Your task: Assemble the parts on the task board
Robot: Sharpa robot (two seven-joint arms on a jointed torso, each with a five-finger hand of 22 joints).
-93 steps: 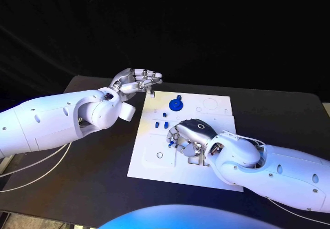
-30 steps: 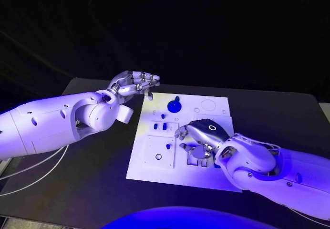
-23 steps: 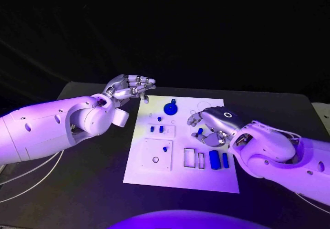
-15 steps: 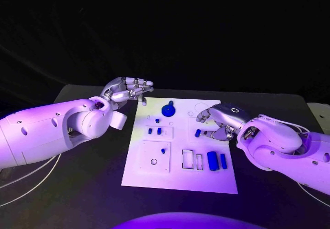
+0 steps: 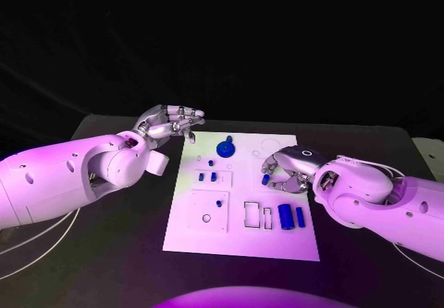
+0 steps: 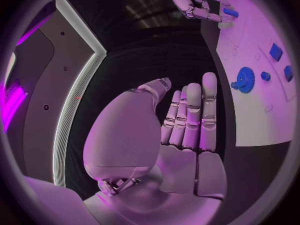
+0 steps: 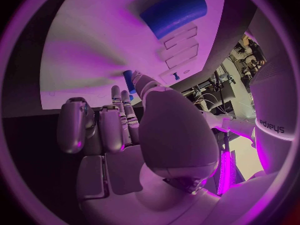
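The white task board (image 5: 242, 237) lies in the middle of the table. On it stand a blue gear (image 5: 225, 149), several small blue pieces (image 5: 207, 175), a tiny peg (image 5: 218, 203) and two blue blocks (image 5: 291, 217). My right hand (image 5: 287, 168) hovers over the board's right side and is closing its thumb and fingers around a small blue piece (image 5: 265, 177); the right wrist view shows this piece (image 7: 129, 80) at the fingertips, still on the board (image 7: 94, 50). My left hand (image 5: 172, 121) hangs beyond the board's far left corner, fingers curled, holding nothing. The left wrist view shows the gear (image 6: 244, 79).
Empty rectangular slots (image 5: 258, 214) lie left of the blue blocks, and a square plate with a hole (image 5: 210, 210) sits at the board's left. Bare black table (image 5: 111, 244) surrounds the board. The left forearm (image 5: 65, 176) spans the table's left side.
My right hand has moved from the board's near middle, uncovering the two blue blocks, to a small blue piece on the board's right side. The left hand has hardly moved.
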